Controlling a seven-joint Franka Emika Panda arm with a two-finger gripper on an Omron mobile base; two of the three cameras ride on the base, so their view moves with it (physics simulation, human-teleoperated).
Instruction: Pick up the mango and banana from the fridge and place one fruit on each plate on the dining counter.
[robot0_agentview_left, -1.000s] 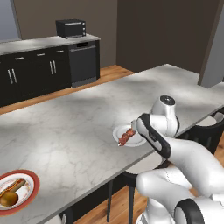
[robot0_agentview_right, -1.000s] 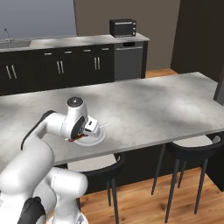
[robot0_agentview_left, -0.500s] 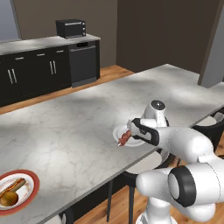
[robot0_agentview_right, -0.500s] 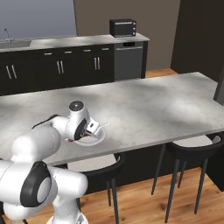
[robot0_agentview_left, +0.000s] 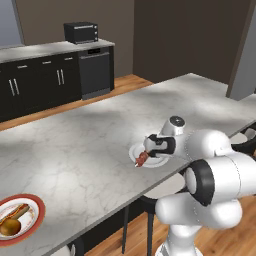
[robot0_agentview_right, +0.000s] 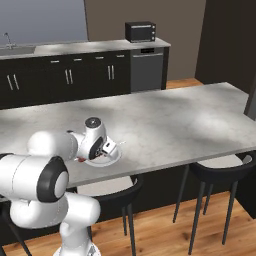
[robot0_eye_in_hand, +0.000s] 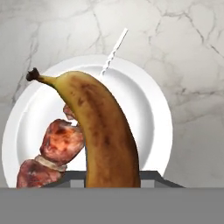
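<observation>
My gripper (robot0_agentview_left: 150, 147) (robot0_agentview_right: 103, 149) is shut on the banana (robot0_eye_in_hand: 105, 131), a curved brown-speckled fruit. It hangs just above the small plain white plate (robot0_eye_in_hand: 153, 109) (robot0_agentview_left: 156, 161) (robot0_agentview_right: 112, 156) near the front edge of the dining counter (robot0_agentview_left: 90, 135) (robot0_agentview_right: 170, 120). A red-and-white meat piece (robot0_eye_in_hand: 57, 148) lies on that plate beside the banana. At the counter's far left, the red-rimmed plate (robot0_agentview_left: 36, 212) holds the mango (robot0_agentview_left: 10, 227) and a hot dog (robot0_agentview_left: 17, 212). The fridge is out of view.
The meat's thin white skewer sticks out over the white plate's far rim. Black stools (robot0_agentview_right: 220, 167) (robot0_agentview_right: 112, 187) stand under the counter's near edge. Dark wall cabinets with a toaster oven (robot0_agentview_right: 140, 31) and a dishwasher (robot0_agentview_right: 147, 67) line the back wall.
The wrist has swung a little leftward and lower over the white plate. The banana stays gripped above the plate.
</observation>
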